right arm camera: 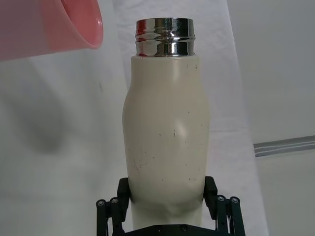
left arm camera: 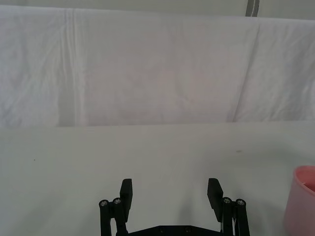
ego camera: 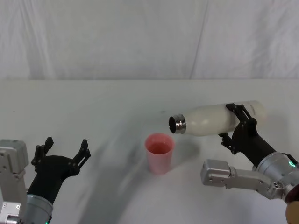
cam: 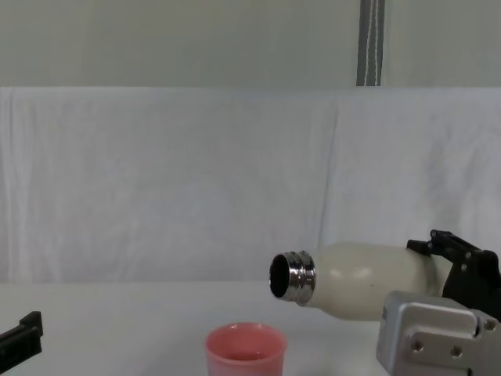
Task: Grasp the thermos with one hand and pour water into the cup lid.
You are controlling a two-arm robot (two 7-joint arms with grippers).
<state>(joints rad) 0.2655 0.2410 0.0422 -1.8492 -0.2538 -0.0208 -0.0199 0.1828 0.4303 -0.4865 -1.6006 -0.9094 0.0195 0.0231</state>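
Note:
The cream-white thermos [ego camera: 216, 119] is held nearly horizontal above the table, its steel neck [ego camera: 177, 123] pointing left, just up and right of the cup lid. My right gripper [ego camera: 236, 123] is shut on the thermos body near its base. The salmon-pink cup lid [ego camera: 159, 152] stands upright on the table. In the chest view the thermos [cam: 368, 280] mouth hangs above and right of the cup lid [cam: 246, 349]. The right wrist view shows the thermos [right arm camera: 166, 132] between my gripper's fingers [right arm camera: 123, 194], the cup lid [right arm camera: 49, 24] beyond. My left gripper [ego camera: 65, 150] rests open at the front left.
A white cloth hangs as a backdrop behind the bare white table. The left wrist view shows my open left gripper [left arm camera: 170, 194] over the bare table top, with the cup lid's edge [left arm camera: 300, 201] off to one side.

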